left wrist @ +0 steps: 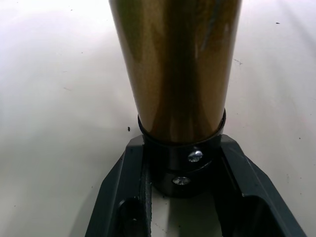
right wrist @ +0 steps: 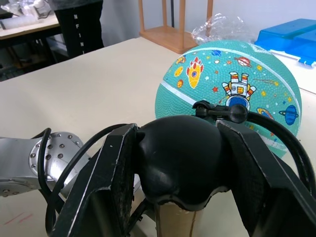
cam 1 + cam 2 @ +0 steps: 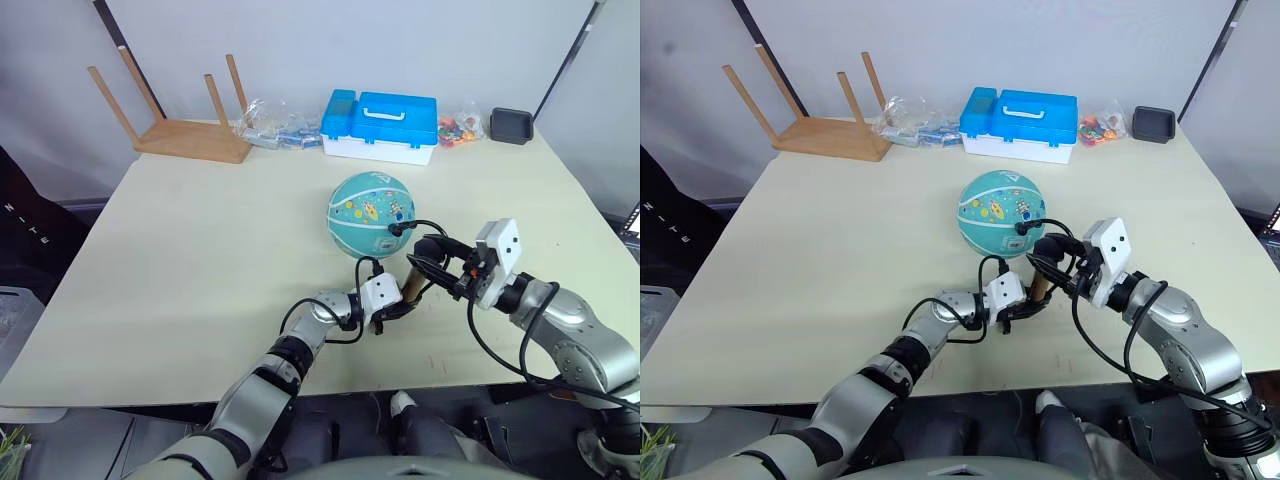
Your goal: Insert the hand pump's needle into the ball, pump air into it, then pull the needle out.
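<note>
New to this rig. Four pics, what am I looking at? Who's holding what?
It is a humanoid robot with two arms at a table. The two wide pictures come from a stereo camera on its head, looking down over the arms. The two close-ups come from cameras on each wrist.

The left end effector grips the lower black end of the hand pump, a bronze-gold tube. The right end effector is closed on the pump's black handle at the top. The pump's thin black hose ends in a fitting against the teal ball; the needle itself is too small to see.

At the far edge: an upturned wooden stool, a blue case, plastic bags, a black tray.
</note>
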